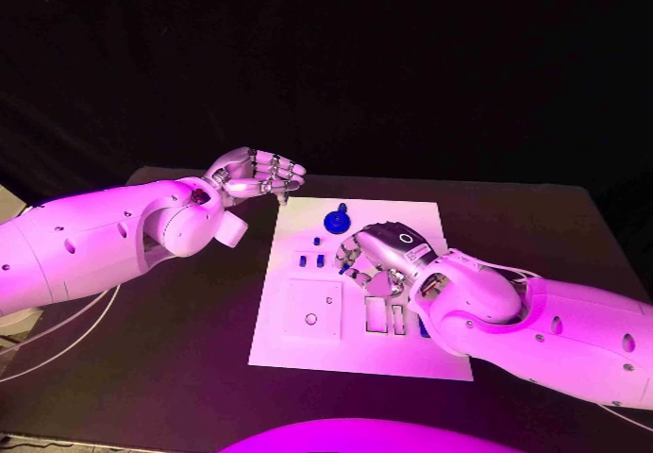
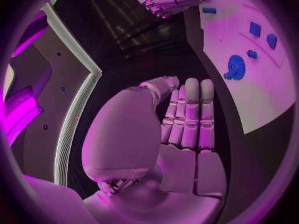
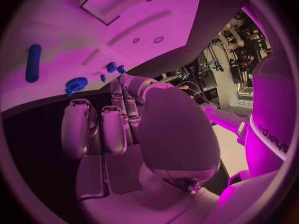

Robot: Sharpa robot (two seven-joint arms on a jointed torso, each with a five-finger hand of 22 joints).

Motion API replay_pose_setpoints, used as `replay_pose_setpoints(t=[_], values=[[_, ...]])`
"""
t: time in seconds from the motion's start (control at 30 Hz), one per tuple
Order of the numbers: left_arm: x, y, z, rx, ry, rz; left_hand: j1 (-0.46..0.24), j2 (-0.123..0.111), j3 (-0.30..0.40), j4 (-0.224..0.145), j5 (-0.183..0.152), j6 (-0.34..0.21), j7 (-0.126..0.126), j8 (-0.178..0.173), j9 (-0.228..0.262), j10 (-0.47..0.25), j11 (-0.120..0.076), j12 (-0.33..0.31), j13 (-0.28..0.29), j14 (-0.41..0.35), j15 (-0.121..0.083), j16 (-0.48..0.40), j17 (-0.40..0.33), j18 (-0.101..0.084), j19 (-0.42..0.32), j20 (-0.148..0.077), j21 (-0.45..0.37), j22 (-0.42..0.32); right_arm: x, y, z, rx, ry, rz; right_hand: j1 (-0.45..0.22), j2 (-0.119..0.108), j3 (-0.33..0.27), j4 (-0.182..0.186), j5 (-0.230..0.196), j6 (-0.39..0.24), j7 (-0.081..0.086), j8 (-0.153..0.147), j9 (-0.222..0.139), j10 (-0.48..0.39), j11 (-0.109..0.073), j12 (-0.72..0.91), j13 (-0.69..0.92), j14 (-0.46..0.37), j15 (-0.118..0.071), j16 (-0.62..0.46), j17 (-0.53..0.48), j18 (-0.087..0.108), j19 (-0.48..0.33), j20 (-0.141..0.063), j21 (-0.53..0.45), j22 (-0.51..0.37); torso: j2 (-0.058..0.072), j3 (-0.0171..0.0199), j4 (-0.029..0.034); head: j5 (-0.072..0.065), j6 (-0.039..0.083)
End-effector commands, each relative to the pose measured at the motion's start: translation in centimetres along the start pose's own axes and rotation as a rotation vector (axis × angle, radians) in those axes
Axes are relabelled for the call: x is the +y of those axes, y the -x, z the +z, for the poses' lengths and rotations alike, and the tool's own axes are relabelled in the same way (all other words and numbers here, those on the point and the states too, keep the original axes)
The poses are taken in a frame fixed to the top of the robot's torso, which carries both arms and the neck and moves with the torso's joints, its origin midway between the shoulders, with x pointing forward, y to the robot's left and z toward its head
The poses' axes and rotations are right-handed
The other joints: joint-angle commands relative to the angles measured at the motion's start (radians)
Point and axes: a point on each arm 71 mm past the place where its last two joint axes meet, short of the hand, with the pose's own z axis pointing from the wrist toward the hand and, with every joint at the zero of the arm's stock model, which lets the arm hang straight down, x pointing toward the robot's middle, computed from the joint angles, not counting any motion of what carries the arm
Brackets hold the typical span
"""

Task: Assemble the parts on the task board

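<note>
Right hand [image 1: 375, 255] hovers over the board [image 1: 307, 349], fingers curled around a small blue part, nearer the blue parts [image 1: 336, 223]; left hand [image 1: 256, 176] idles, curled.

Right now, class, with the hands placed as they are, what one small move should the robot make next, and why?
Probably carry the small blue part in the right hand to its place on the board. That hand hovers over the board, apparently holding the part, while the left hand sits off the board's corner, fingers curled.
</note>
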Motion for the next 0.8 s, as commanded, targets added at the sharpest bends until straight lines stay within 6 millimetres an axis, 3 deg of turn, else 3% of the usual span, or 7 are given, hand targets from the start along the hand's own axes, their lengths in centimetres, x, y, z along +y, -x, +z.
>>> replay_pose_setpoints(t=[0.03,0.27,0.43,0.8], values=[[-0.2,-0.4,0.1,0.013,-0.010,-0.032,-0.004,0.005,0.000,-0.003,0.003,-0.006,0.000,-0.006,-0.001,-0.003,0.002,0.001,-0.001,0.000,0.006,-0.006,-0.001,0.013,-0.008,0.000,0.006,0.002,0.4,-0.8,0.2,0.023,0.027,-0.025,-0.010,0.004,0.002,-0.008,0.006,0.005,0.002,0.003,0.001,0.047,-0.038,-0.005,-0.001,0.041,-0.007,-0.006,-0.002,-0.008,0.010,-0.001,-0.007,0.119,0.001,-0.0005,0.0000,0.012,-0.005],[-0.2,-0.6,0.2,0.021,-0.007,-0.038,-0.009,0.005,-0.001,-0.002,0.003,-0.006,0.000,-0.006,-0.001,-0.005,0.003,0.001,-0.002,0.000,0.007,-0.007,0.000,0.013,-0.010,0.002,0.005,0.001,1.1,-2.1,0.4,0.056,0.035,-0.020,-0.011,0.004,0.003,-0.009,0.006,0.005,0.002,0.003,0.002,0.047,-0.038,-0.006,-0.002,0.040,-0.007,-0.006,-0.002,-0.008,0.010,-0.001,-0.008,0.119,0.001,0.0011,-0.0022,0.030,-0.015],[-0.2,-0.7,0.3,0.023,-0.005,-0.039,-0.009,0.005,-0.001,-0.002,0.003,-0.006,0.000,-0.006,-0.001,-0.005,0.003,0.001,-0.002,0.000,0.007,-0.007,0.000,0.013,-0.010,0.002,0.005,0.001,1.2,-2.5,0.5,0.070,0.034,-0.025,-0.011,0.004,0.003,-0.009,0.006,0.005,0.002,0.003,0.002,0.047,-0.038,-0.006,-0.002,0.040,-0.007,-0.006,-0.002,-0.008,0.010,-0.001,-0.008,0.119,0.001,0.0017,-0.0024,0.036,-0.021],[-0.2,-0.7,0.3,0.026,-0.003,-0.040,-0.009,0.005,-0.001,-0.002,0.003,-0.006,0.000,-0.006,-0.001,-0.005,0.003,0.001,-0.002,0.000,0.007,-0.007,0.000,0.013,-0.010,0.002,0.005,0.001,1.3,-3.4,0.6,0.107,0.026,-0.036,-0.012,0.004,0.003,-0.009,0.006,0.004,0.002,0.002,0.002,0.047,-0.038,-0.007,-0.002,0.040,-0.006,-0.006,-0.002,-0.008,0.010,-0.001,-0.008,0.119,0.001,0.0018,-0.0035,0.038,-0.029]])
